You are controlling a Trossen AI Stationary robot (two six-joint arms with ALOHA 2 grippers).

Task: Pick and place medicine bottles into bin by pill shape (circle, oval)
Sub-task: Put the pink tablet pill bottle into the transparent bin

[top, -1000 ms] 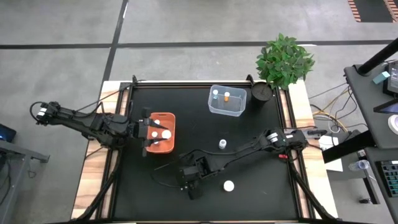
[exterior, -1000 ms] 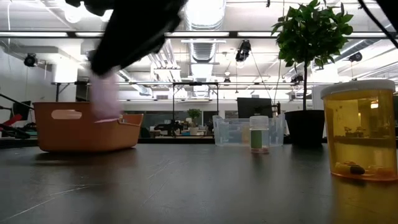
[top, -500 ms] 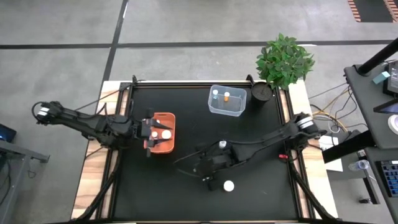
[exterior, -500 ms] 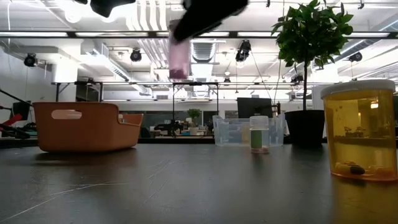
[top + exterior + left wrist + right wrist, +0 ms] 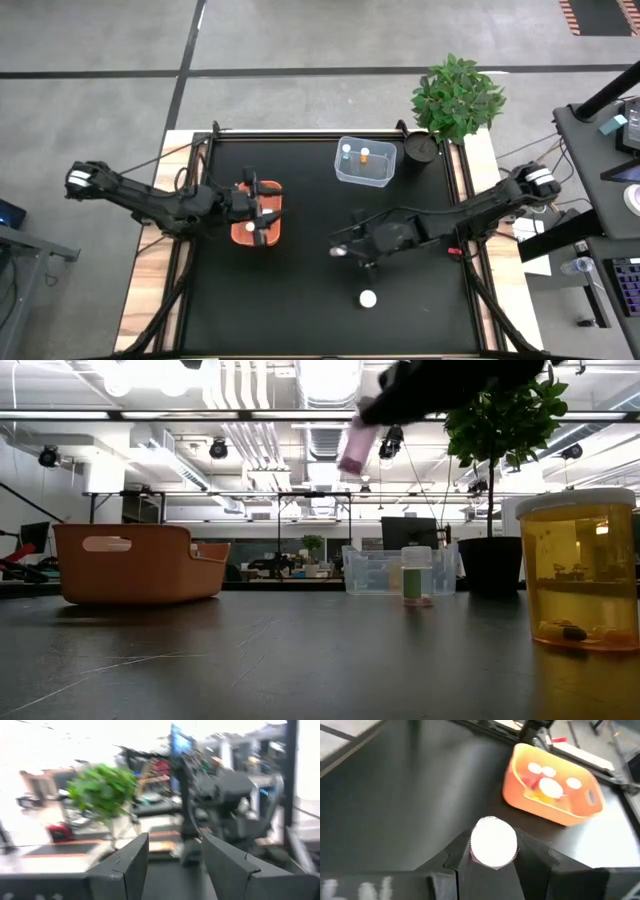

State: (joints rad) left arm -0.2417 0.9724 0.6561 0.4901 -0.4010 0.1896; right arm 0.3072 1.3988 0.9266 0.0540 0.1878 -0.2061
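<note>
Above the table's middle, the right gripper (image 5: 340, 250) clamps the pinkish bottle (image 5: 354, 448), which should travel level to its bin, while the left gripper (image 5: 262, 213), fingers apart, hovers over the orange bin (image 5: 243, 232).

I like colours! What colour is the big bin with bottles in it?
Orange plastic bin, clearest in the right wrist view.

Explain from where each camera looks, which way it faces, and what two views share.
High: overhead, facing down on the table and both arms.
Low: table height, facing across; right arm overhead.
Left wrist: faces the room past the open left gripper.
Right wrist: faces the table; right gripper holds the pinkish bottle.
Shared: the orange bin.
</note>
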